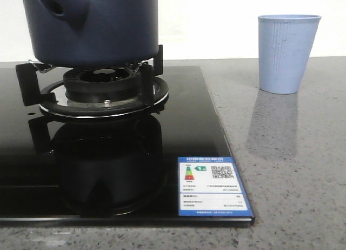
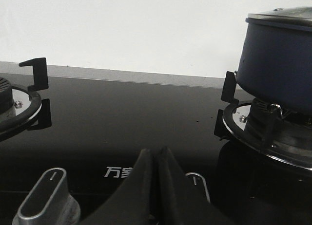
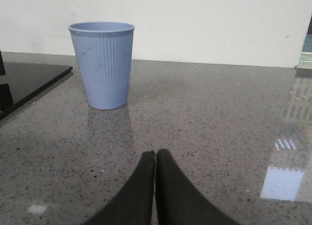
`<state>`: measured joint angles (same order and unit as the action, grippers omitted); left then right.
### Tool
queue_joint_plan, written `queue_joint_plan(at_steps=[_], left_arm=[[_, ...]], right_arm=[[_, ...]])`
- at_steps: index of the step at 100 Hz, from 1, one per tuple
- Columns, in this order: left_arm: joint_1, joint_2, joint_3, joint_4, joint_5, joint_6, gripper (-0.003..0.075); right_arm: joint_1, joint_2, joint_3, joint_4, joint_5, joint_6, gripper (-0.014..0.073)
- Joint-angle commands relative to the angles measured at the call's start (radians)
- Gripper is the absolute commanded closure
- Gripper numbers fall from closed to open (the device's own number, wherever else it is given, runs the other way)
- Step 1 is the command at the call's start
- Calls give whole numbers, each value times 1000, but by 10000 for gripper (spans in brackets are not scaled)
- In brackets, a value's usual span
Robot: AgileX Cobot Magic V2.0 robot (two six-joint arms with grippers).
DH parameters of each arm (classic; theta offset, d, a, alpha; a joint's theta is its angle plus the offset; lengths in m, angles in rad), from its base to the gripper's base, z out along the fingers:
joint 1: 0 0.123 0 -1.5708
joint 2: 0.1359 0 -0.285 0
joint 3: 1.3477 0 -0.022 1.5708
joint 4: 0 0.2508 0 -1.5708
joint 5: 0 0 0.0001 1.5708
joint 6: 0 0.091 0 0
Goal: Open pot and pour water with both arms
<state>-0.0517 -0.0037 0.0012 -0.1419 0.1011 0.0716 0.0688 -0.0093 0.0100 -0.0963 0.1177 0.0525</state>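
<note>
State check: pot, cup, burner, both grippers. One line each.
pot: sitting on the burner's supports, lid on.
burner: no flame visible.
cup: upright on the countertop, clear of the stove, contents not visible.
left gripper: shut, empty, low over the glass stovetop near the knobs.
right gripper: shut, empty, low over the countertop, facing the cup.
</note>
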Motion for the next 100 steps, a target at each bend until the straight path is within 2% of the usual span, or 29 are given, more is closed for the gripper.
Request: queue_joint_plan(at_steps=[1, 67, 78, 100], left_arm=[[0, -25, 33, -2, -74, -9, 739], [0, -25, 33, -3, -74, -9, 739], [0, -25, 33, -4, -84, -9, 739], [0, -25, 33, -103, -101, -9, 739]], right_arm=[[-9, -17, 26, 1, -83, -10, 650], [-9, -17, 26, 1, -83, -10, 650], [-9, -17, 26, 1, -118, -10, 650], [-9, -17, 26, 27, -118, -8, 650]])
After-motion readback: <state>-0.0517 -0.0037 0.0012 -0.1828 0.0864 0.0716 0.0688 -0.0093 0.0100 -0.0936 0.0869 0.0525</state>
